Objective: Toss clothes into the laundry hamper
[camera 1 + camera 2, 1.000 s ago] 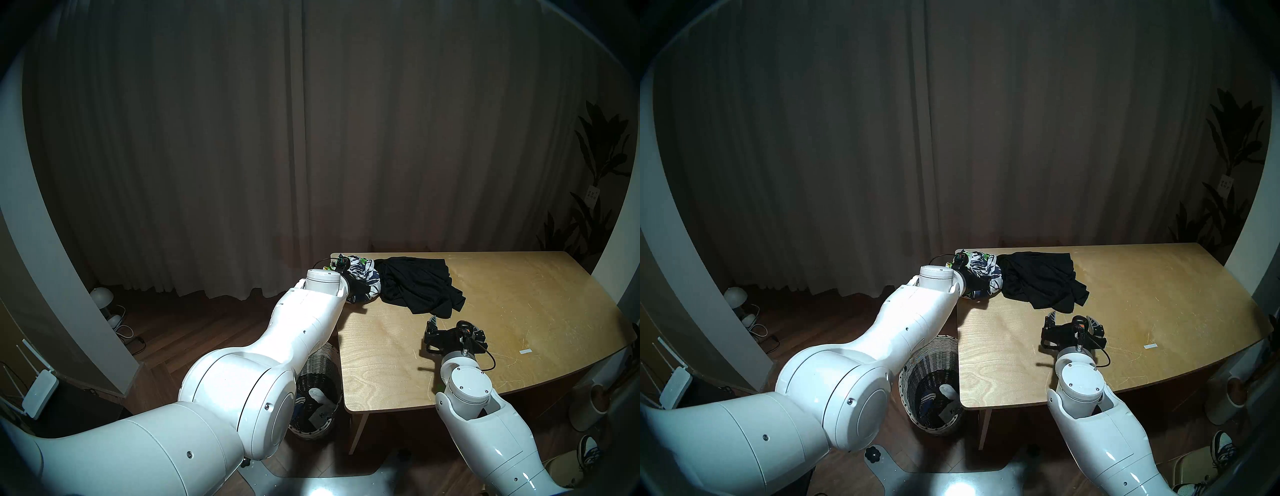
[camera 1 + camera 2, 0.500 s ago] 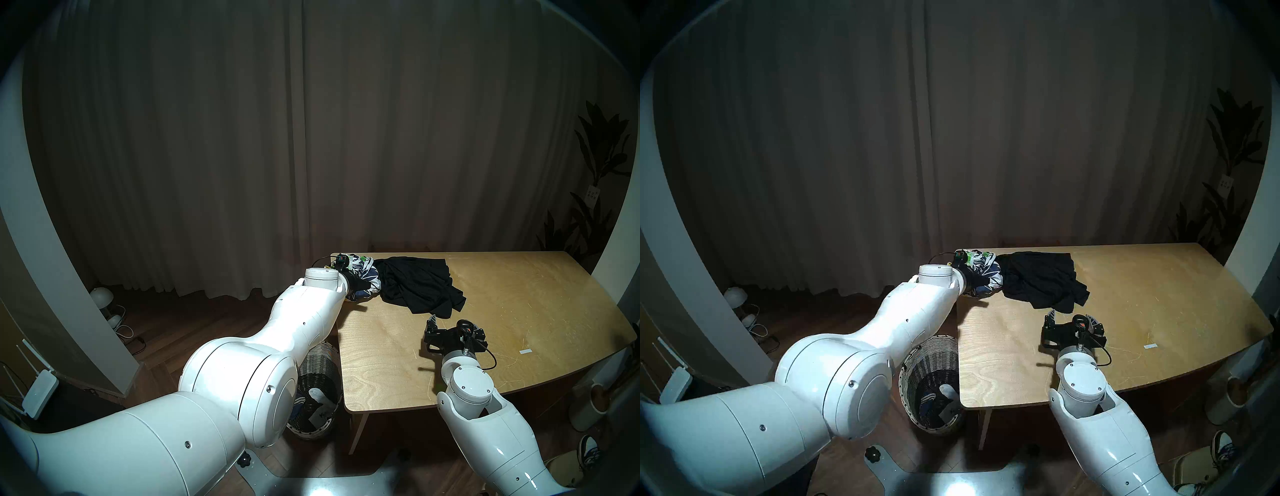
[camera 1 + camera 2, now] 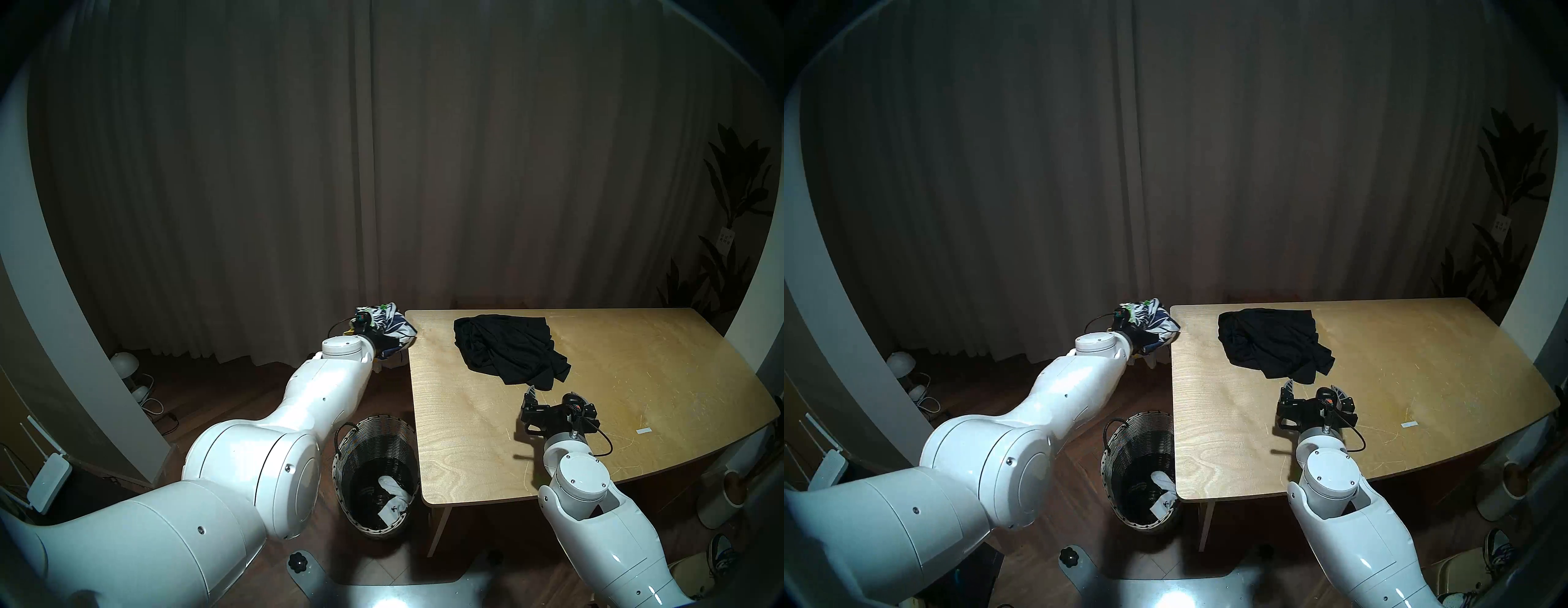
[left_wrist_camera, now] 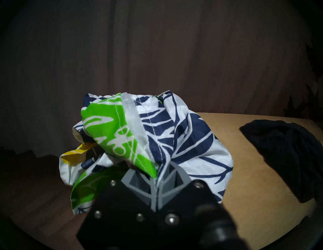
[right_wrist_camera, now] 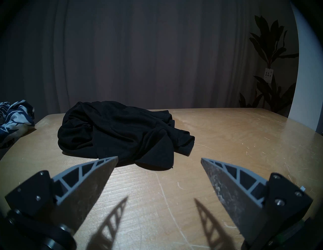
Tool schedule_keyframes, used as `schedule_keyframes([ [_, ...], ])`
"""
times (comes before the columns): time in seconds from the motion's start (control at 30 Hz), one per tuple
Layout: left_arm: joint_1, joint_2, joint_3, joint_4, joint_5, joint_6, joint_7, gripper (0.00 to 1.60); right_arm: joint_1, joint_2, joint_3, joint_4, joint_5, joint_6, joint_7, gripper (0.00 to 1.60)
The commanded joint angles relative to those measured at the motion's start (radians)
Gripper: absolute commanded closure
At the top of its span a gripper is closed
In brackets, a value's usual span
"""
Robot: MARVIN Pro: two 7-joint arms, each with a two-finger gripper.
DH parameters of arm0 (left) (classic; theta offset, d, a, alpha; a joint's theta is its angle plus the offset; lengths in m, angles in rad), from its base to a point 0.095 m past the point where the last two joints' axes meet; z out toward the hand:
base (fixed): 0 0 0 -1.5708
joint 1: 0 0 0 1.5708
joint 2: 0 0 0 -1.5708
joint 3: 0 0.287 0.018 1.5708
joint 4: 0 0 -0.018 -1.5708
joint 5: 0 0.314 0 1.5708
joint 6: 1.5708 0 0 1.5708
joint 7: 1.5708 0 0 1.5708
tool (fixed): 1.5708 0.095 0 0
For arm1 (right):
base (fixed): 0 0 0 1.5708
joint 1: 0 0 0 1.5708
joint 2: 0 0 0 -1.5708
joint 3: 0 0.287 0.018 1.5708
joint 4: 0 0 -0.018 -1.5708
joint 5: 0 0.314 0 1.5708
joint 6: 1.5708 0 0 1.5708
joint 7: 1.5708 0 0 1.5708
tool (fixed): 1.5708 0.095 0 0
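Observation:
My left gripper [image 4: 157, 168] is shut on the green-navy-white leaf-print garment [image 3: 392, 325], held in the air just past the table's far left corner, beyond the hamper; it also shows in the left wrist view [image 4: 183, 138]. The large black garment [image 3: 509, 348] lies crumpled on the wooden table [image 3: 636, 373]. My right gripper [image 5: 158, 159] is open and empty, low over the table just in front of the black garment [image 5: 122, 132]. The woven wicker hamper [image 3: 339, 454] stands on the floor by the table's left edge with a small white garment [image 3: 392, 494] inside. I cannot make out the navy sock.
A small white strip [image 3: 645, 430] lies on the table's right side. White lamps and cables [image 3: 127, 369] sit on the floor at far left, a router [image 3: 46, 479] lower left. A plant [image 3: 729, 212] stands at back right. Shoes [image 3: 721, 552] lie at lower right.
My left arm has swung left, carrying the leaf-print garment off the table's corner and away from the black garment. The hamper is now uncovered. The right arm has barely moved.

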Motion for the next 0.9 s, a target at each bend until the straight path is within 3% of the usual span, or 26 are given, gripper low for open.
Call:
schedule_keyframes([
  [0.0,0.117,0.03,-0.014,-0.101,0.002,-0.117,0.027,1.6,-0.011,0.003,0.009,-0.039,-0.001,-0.026,0.002,0.0],
  [0.23,0.229,0.022,-0.024,-0.163,-0.001,-0.228,0.029,1.6,-0.017,0.003,0.012,-0.044,-0.001,-0.032,0.007,0.0],
  [0.33,0.249,0.025,-0.029,-0.144,0.0,-0.267,0.037,1.6,-0.018,0.003,0.013,-0.044,-0.001,-0.034,0.008,0.0],
  [0.57,0.213,0.041,-0.044,0.036,-0.015,-0.379,0.0,1.6,-0.02,0.002,0.014,-0.045,-0.001,-0.036,0.01,0.0],
  [0.87,0.159,0.068,-0.029,0.206,-0.002,-0.371,-0.035,1.6,-0.019,0.002,0.015,-0.044,-0.002,-0.036,0.011,0.0],
])
